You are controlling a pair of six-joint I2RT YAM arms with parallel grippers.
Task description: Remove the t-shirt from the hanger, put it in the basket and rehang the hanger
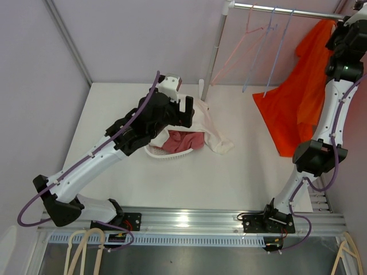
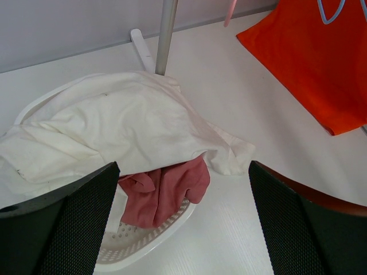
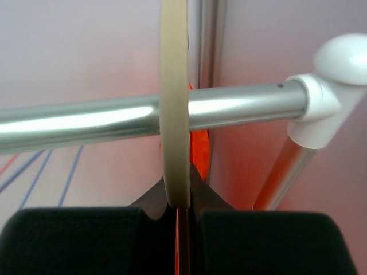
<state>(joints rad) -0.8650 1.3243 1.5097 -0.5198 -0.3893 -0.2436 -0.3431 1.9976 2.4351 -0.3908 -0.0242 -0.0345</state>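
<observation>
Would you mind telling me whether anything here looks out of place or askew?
Yes: the white garment spills over the basket rim onto the table, partly covering the pink cloth. The orange t-shirt hangs crooked from the rail, on the hanger the right pincer grips.

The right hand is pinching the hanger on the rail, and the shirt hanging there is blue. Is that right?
Not quite. The shirt is orange, not blue, as the top view shows. The rest holds: the right hand is pinching the hanger on the rail.
</observation>
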